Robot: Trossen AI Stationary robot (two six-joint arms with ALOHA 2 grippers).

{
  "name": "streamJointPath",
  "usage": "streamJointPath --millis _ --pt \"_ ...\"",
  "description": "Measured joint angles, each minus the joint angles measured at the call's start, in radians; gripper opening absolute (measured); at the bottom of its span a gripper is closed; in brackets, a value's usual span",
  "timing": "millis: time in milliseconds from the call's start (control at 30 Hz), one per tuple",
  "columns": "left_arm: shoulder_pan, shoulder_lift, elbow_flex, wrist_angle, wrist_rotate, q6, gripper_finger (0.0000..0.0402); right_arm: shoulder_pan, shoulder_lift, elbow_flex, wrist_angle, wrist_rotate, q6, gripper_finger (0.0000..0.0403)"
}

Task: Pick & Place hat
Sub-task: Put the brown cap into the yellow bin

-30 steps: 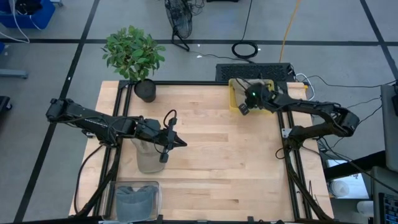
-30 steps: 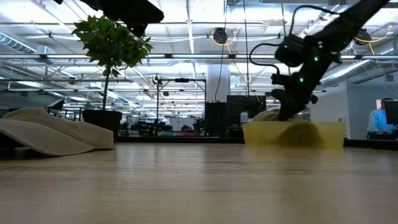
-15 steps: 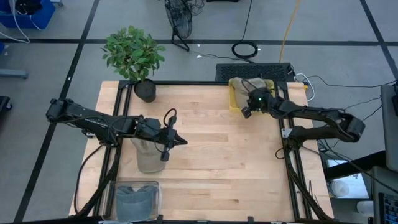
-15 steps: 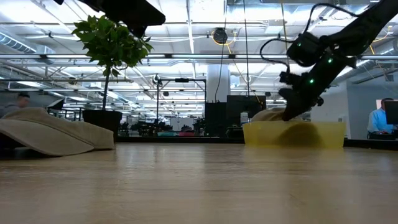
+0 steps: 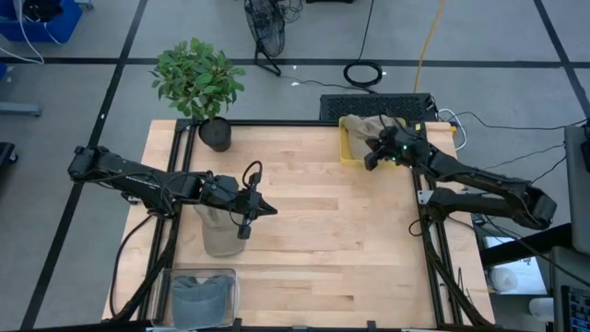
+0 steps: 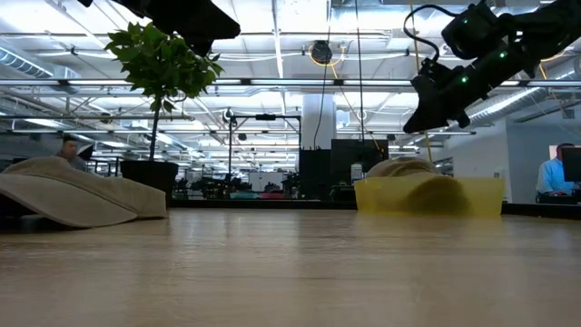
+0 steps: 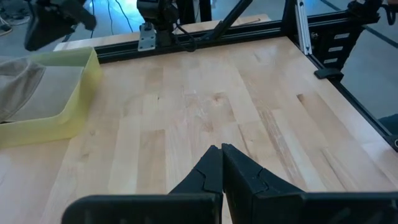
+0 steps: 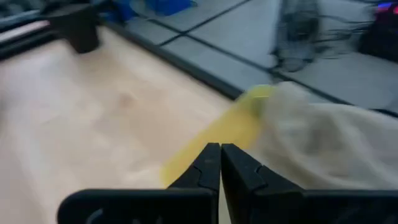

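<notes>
Above the yellow bin (image 5: 352,148) at the surface's far right corner, the right tool (image 5: 371,159) hangs closed and empty, hat (image 5: 385,126) just below in the bin. Left tool (image 5: 272,211) closed mid-surface, well apart; right arm nearer.

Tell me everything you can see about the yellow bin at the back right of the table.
The yellow bin is a shallow, translucent, plastic-looking tray standing flat by the table's far right edge. A beige hat lies in it, crown bulging above the rim. The right pincer hangs shut just above, clear of both.
</notes>
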Motion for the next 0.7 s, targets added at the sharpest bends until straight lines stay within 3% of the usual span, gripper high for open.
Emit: streamJointPath --millis 300,700 --pt "0.000 0.000 0.000 -0.001 0.000 0.000 0.0010 0.136 0.009 0.000 0.019 -0.014 -0.060 0.0007" --pt "0.000 0.000 0.000 0.004 -0.001 -0.012 0.0010 0.152 0.009 0.001 0.050 -0.012 -0.106 0.0006"
